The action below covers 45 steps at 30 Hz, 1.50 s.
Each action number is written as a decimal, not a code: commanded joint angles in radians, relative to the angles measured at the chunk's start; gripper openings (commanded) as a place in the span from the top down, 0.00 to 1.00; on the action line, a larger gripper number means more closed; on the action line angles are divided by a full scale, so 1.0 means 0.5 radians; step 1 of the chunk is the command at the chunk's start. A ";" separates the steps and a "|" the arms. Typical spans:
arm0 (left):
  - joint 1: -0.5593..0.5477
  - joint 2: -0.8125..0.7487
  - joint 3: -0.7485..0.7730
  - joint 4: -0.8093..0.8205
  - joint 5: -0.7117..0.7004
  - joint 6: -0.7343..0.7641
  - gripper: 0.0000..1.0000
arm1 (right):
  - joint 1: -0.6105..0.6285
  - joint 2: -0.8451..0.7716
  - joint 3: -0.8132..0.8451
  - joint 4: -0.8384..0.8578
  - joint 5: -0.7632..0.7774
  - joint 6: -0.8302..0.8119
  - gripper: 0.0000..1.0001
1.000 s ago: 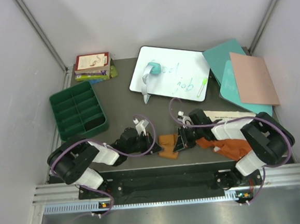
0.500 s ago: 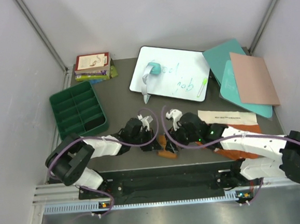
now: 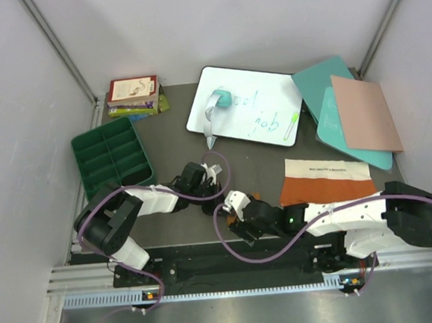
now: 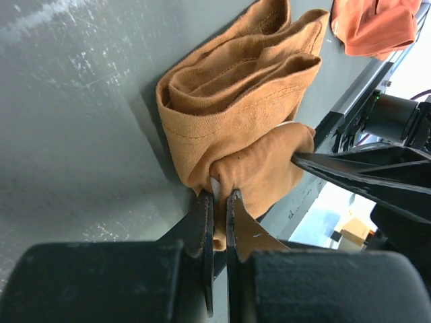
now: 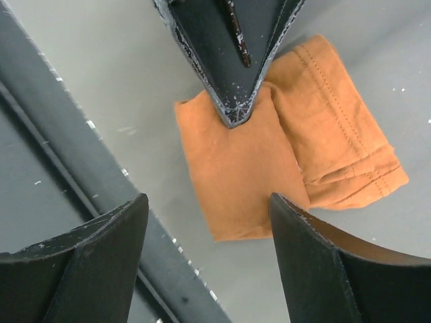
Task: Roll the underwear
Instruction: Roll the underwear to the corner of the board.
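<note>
Left pincer (image 4: 217,195) pinches mustard-tan underwear (image 4: 236,101)

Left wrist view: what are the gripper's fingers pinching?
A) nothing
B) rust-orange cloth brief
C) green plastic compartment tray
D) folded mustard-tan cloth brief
D: the left gripper is shut on an edge of the folded mustard-tan cloth brief; the rust-orange cloth brief lies apart.
</note>
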<state>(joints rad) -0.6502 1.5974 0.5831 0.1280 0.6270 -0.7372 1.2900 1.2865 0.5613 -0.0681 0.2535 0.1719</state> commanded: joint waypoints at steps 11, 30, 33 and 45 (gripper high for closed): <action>0.046 0.094 -0.028 -0.339 -0.027 0.213 1.00 | 0.080 0.623 0.157 -0.075 0.518 0.129 0.64; 0.267 -0.801 -0.328 -0.431 -0.413 0.250 0.55 | -0.300 0.473 0.570 -0.582 -0.638 0.132 1.00; 0.260 -0.970 -0.414 -0.290 -0.401 0.256 0.55 | -0.417 0.489 0.614 -0.594 -0.896 0.113 1.00; -0.003 -1.115 -0.592 0.430 -0.462 0.180 0.47 | -1.000 0.884 0.837 -0.723 -1.856 -0.009 1.00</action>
<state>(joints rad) -0.5999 1.0279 0.2958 0.1349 0.4191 -0.6369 0.8310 1.6463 0.9253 -0.3878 -0.4725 0.2020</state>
